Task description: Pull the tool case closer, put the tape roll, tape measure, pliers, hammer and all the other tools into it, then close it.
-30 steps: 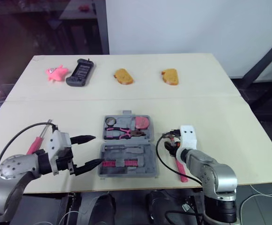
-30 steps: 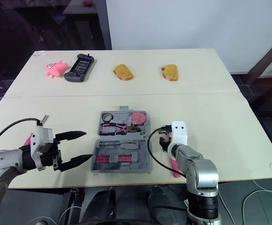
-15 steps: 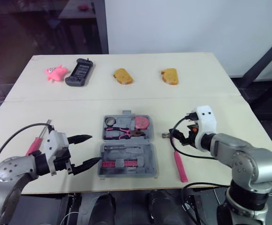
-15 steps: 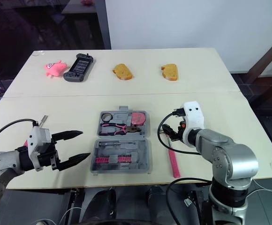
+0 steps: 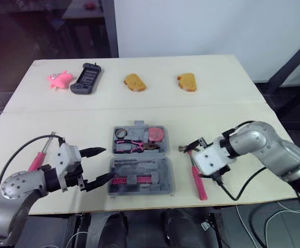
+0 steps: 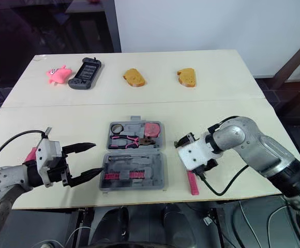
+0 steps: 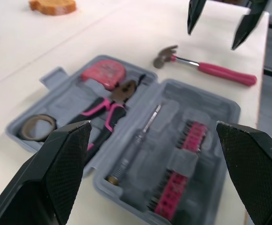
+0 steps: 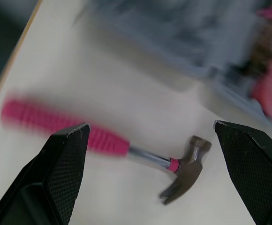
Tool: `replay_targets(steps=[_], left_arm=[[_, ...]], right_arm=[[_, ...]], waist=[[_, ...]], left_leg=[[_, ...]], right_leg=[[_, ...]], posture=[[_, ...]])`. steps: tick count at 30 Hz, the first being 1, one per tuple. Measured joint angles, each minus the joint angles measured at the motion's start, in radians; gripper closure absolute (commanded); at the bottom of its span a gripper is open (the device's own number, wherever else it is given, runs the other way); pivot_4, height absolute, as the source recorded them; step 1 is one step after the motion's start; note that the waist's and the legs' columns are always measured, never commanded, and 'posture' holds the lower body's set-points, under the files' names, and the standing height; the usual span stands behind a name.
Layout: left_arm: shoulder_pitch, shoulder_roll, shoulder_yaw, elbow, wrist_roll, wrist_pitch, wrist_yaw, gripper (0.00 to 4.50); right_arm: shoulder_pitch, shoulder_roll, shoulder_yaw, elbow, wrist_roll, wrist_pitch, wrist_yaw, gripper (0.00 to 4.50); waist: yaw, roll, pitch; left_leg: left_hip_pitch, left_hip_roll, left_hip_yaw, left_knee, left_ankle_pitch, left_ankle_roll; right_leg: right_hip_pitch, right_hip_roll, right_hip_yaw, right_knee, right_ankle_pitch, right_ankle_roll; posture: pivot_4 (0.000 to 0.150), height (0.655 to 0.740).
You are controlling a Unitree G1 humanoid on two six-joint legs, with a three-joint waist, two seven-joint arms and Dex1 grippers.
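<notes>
We see the tool case (image 5: 161,170) open near the table's (image 5: 139,111) front edge. Its far half holds the tape roll (image 5: 121,134), pliers (image 5: 134,146) and tape measure (image 5: 156,135). The hammer (image 5: 197,181) lies just right of it.

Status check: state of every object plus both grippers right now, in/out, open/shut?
tool case: open, flat on the table
tape roll: in the case
tape measure: in the case
pliers: in the case
hammer: lying on the table beside the case, not gripped
pink-handled tool: on the table by the left arm, outside the case
left gripper: open, empty
right gripper: open, above the hammer
</notes>
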State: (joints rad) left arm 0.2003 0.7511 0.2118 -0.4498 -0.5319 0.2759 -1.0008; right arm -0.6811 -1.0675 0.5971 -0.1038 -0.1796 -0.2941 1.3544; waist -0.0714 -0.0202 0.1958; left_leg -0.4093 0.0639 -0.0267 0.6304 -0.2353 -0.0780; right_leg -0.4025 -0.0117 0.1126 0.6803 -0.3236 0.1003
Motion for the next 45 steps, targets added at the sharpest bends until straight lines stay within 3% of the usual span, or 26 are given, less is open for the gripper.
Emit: replay_targets(steps=[4,7,18,21,28,29,33,39,42,45], left_arm=[[0.03,0.01,-0.008,-0.059,0.0,-0.003,-0.015,0.0],[0.032,0.012,-0.008,-0.084,-0.001,-0.002,-0.018,0.0],[0.027,0.002,-0.01,-0.103,-0.003,0.008,0.015,0.0],[0.027,-0.004,-0.01,-0.103,-0.002,0.014,0.024,0.0],[0.031,-0.007,-0.011,-0.103,-0.002,0.014,0.028,0.0],[0.03,-0.007,-0.011,-0.103,-0.002,0.014,0.028,0.0],[0.027,-0.008,-0.011,-0.101,0.0,0.013,0.026,0.0],[0.017,-0.008,-0.015,-0.088,0.001,0.011,0.021,0.0],[0.0,-0.009,-0.025,-0.067,0.004,0.007,0.019,0.0],[-0.007,-0.01,-0.033,-0.056,0.009,0.0,0.017,0.0]], right_arm=[[-0.147,0.112,0.103,0.25,-0.201,-0.353,0.005,0.04],[-0.2,0.168,0.139,0.375,-0.306,-0.493,-0.037,0.04],[-0.263,0.276,0.196,0.561,-0.545,-0.651,-0.142,0.04],[-0.267,0.295,0.202,0.57,-0.589,-0.657,-0.152,0.82],[-0.272,0.316,0.201,0.606,-0.646,-0.661,-0.192,4.22],[-0.274,0.323,0.198,0.61,-0.65,-0.664,-0.197,4.44],[-0.275,0.324,0.196,0.615,-0.658,-0.674,-0.215,4.44],[-0.272,0.286,0.18,0.617,-0.594,-0.702,-0.235,4.44],[-0.25,0.174,0.129,0.568,-0.334,-0.67,-0.139,4.44],[-0.163,0.058,0.014,0.395,-0.025,-0.389,0.012,4.44]], waist=[[0.0,0.0,0.0],[0.007,0.0,0.001],[0.003,0.0,0.001],[0.002,-0.001,0.0],[0.0,-0.005,-0.001],[0.0,-0.005,-0.001],[-0.001,-0.006,-0.002],[0.001,-0.002,0.0],[0.009,0.002,0.003],[0.012,0.002,0.003]], left_leg=[[0.001,0.0,0.0,0.0,0.0,0.0],[0.001,0.0,-0.001,0.0,0.0,0.0],[0.003,0.0,-0.001,0.001,0.0,0.0],[0.008,0.0,-0.002,0.0,0.0,0.0],[0.019,0.001,-0.001,0.0,0.0,0.0],[0.019,0.001,-0.001,-0.001,0.0,0.0],[0.019,0.001,-0.001,0.0,0.0,0.0],[0.018,0.001,-0.001,-0.001,0.0,0.0],[0.016,0.0,-0.001,-0.001,0.0,0.0],[0.016,0.0,-0.003,-0.001,-0.001,0.002]], right_leg=[[0.001,0.0,0.0,0.0,0.0,-0.001],[0.001,0.0,0.0,0.0,0.0,-0.001],[0.004,0.0,-0.001,0.002,0.001,-0.002],[0.009,0.0,-0.001,0.002,0.0,-0.002],[0.019,0.001,-0.001,0.002,-0.003,-0.009],[0.019,0.001,-0.001,0.002,-0.003,-0.008],[0.019,0.001,-0.001,0.002,-0.003,-0.008],[0.019,0.0,0.0,0.002,-0.003,-0.008],[0.018,-0.001,0.0,0.002,-0.002,-0.006],[0.019,-0.001,-0.001,0.002,-0.001,-0.005]], posture=[[0.15,0.74],[0.15,0.74],[0.15,0.74],[0.15,0.74],[0.15,0.74],[0.15,0.74],[0.15,0.74],[0.15,0.74],[0.15,0.74],[0.15,0.74]])
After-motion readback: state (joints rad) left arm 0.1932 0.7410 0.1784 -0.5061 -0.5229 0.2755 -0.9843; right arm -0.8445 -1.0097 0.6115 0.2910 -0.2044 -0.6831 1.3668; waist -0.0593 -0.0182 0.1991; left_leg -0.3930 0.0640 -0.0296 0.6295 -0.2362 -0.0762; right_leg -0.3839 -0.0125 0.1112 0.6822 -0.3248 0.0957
